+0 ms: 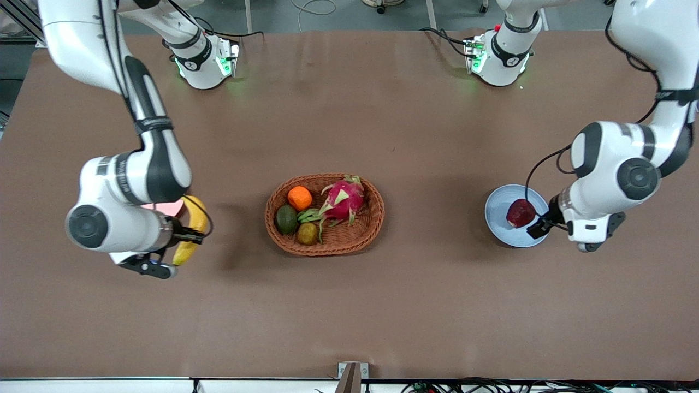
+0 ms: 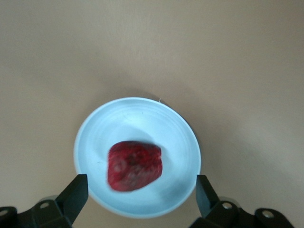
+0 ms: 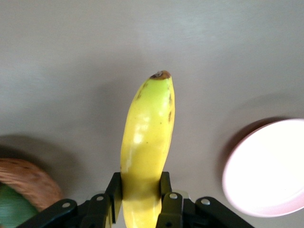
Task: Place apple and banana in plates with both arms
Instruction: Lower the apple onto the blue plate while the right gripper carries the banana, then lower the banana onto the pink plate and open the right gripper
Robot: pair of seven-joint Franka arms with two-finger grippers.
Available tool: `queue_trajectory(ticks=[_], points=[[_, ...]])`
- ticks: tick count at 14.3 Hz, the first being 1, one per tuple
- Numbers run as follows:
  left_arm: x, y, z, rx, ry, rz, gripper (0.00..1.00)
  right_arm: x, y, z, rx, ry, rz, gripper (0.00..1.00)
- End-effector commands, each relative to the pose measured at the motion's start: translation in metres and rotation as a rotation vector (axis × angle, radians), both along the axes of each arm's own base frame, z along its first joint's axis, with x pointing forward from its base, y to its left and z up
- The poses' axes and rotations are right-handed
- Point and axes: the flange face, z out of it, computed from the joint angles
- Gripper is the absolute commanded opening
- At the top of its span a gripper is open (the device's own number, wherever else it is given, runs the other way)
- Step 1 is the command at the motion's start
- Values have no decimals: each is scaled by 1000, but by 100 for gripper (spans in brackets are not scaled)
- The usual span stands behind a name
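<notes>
The dark red apple (image 1: pixel 520 213) lies in the pale blue plate (image 1: pixel 499 210) toward the left arm's end of the table. My left gripper (image 1: pixel 538 226) hangs over that plate, open and empty; in the left wrist view its fingers (image 2: pixel 76 190) stand wide on either side of the apple (image 2: pixel 134 165) and the blue plate (image 2: pixel 137 118). My right gripper (image 1: pixel 188 236) is shut on the yellow banana (image 1: pixel 196 215), held above the table beside the pale pink plate (image 1: pixel 166 208), which the arm mostly hides. The right wrist view shows the gripper (image 3: pixel 141 183), the banana (image 3: pixel 147 128) and the pink plate (image 3: pixel 270 171).
An oval wicker basket (image 1: pixel 377 213) stands mid-table and holds an orange (image 1: pixel 300 197), a pink dragon fruit (image 1: pixel 343 201) and small green fruits (image 1: pixel 286 219). Its edge shows in the right wrist view (image 3: pixel 28 183). The arm bases stand along the table's edge farthest from the front camera.
</notes>
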Motion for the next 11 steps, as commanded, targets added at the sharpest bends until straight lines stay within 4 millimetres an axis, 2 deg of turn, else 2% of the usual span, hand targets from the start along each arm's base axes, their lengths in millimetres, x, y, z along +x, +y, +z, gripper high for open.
queue_trajectory(ticks=[1,4,5,7,9,11], points=[[13,1,77,23,12,-106,100,-20,-66,-13,44,44,65,11],[22,8,147,28,-25,-120,100,-46,-109,-14,65,56,97,11],[19,9,173,31,-44,-151,100,-55,-123,-18,70,48,109,11],[6,11,210,40,-66,-249,100,-73,-145,-34,59,7,156,11],[-11,16,242,52,-77,-352,100,-100,-144,-51,38,-43,170,11],[-28,16,265,58,-67,-445,100,-123,-144,-62,31,-81,170,12]])
